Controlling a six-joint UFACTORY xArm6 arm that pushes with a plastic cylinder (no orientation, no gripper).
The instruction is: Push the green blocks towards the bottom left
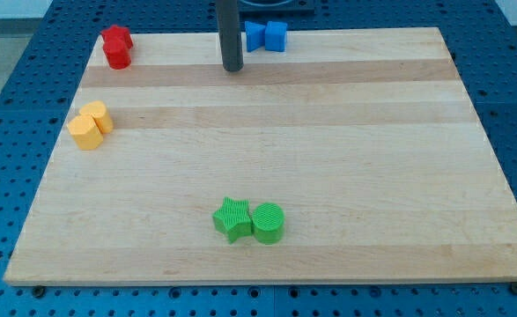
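Note:
A green star block (232, 219) and a green cylinder block (268, 222) sit side by side, touching, near the view's bottom middle of the wooden board (328, 141). My tip (232, 68) is at the end of the dark rod near the view's top middle, far above the green blocks and just left of the blue blocks.
Two blue blocks (266, 36) sit at the top edge right of the rod. Two red blocks (116, 47) sit at the top left corner. A yellow heart and a yellow hexagon (91, 126) sit at the left edge. A blue pegboard surrounds the board.

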